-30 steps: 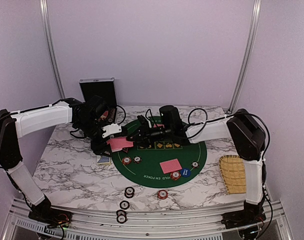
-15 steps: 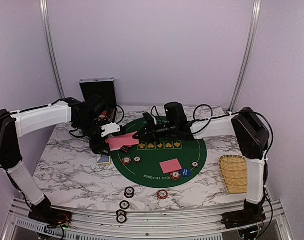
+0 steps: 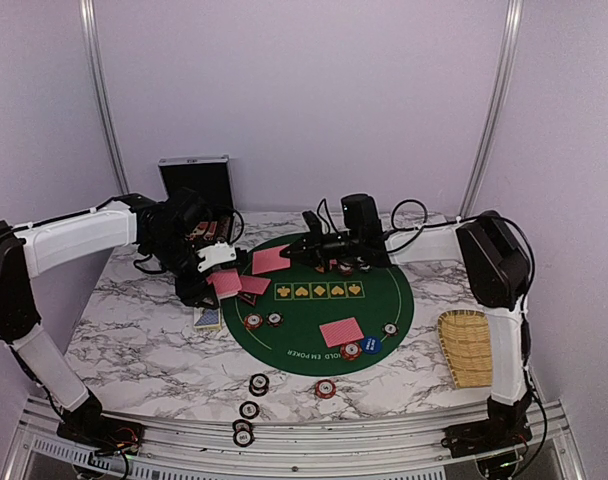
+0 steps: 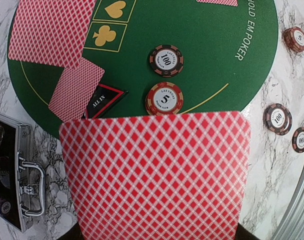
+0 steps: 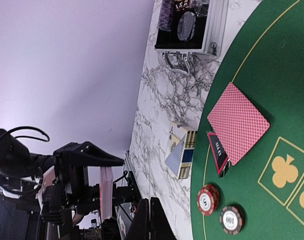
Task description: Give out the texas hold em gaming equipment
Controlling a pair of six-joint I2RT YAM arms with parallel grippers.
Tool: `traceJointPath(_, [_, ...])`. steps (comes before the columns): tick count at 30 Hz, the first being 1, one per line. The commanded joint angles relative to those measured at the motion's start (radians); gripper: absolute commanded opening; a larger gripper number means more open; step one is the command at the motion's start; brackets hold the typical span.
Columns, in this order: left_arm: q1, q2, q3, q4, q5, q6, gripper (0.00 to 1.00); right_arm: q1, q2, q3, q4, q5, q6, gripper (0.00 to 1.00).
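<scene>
At the left rim of the green poker mat (image 3: 384, 300), the left pincer (image 3: 220, 276) is clamping the card stack (image 4: 157, 175): slick, thin, flexible, likely best pinched by 1 short edge. The right pincer (image 5: 149, 215) is pinching 1 card (image 3: 271, 261) above the far side.

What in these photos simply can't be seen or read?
- Left tool: hidden behind its held cards in the left wrist view.
- Card in the right tool: can't be made out in the right wrist view.
- Front chips: values too small in the top view.
- Case: cut off by the left wrist view's left edge.
</scene>
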Motion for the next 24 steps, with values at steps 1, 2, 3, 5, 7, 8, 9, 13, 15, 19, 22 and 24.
traceJointPath(1, [0.003, -0.044, -0.005, -0.033, 0.017, 0.005, 0.00, 0.019, 0.107, 0.138, -0.056, 0.038, -0.009, 0.00])
traceJointPath(2, [0.003, -0.043, -0.006, -0.034, 0.018, 0.004, 0.00, 0.025, 0.129, 0.167, -0.069, 0.045, -0.010, 0.00])
traceJointPath(3, [0.003, -0.042, -0.004, -0.035, 0.019, 0.004, 0.00, 0.033, 0.148, 0.191, -0.081, 0.052, -0.013, 0.00])
traceJointPath(5, [0.003, -0.040, -0.005, -0.035, 0.021, 0.003, 0.00, 0.048, 0.188, 0.236, -0.098, 0.066, -0.015, 0.00])
traceJointPath(7, [0.003, -0.038, -0.004, -0.036, 0.026, 0.003, 0.00, 0.064, 0.220, 0.272, -0.118, 0.081, -0.019, 0.00])
traceJointPath(8, [0.003, -0.037, -0.002, -0.035, 0.028, 0.003, 0.00, 0.071, 0.233, 0.289, -0.131, 0.091, -0.024, 0.00])
traceJointPath(9, [0.003, -0.035, 0.000, -0.036, 0.028, 0.003, 0.00, 0.078, 0.245, 0.301, -0.139, 0.101, -0.028, 0.00])
traceJointPath(13, [0.003, -0.033, 0.001, -0.035, 0.033, 0.003, 0.00, 0.095, 0.278, 0.343, -0.179, 0.136, -0.055, 0.04])
traceJointPath(15, [0.003, -0.033, 0.000, -0.036, 0.033, 0.003, 0.00, 0.099, 0.286, 0.377, -0.242, 0.166, -0.102, 0.08])
traceJointPath(19, [0.003, -0.035, 0.001, -0.036, 0.036, 0.001, 0.00, 0.097, 0.282, 0.409, -0.351, 0.203, -0.171, 0.21])
traceJointPath(22, [0.003, -0.035, 0.000, -0.036, 0.038, 0.000, 0.00, 0.092, 0.263, 0.409, -0.393, 0.227, -0.210, 0.29])
traceJointPath(24, [0.003, -0.035, 0.000, -0.036, 0.038, -0.002, 0.00, 0.088, 0.242, 0.401, -0.413, 0.245, -0.229, 0.33])
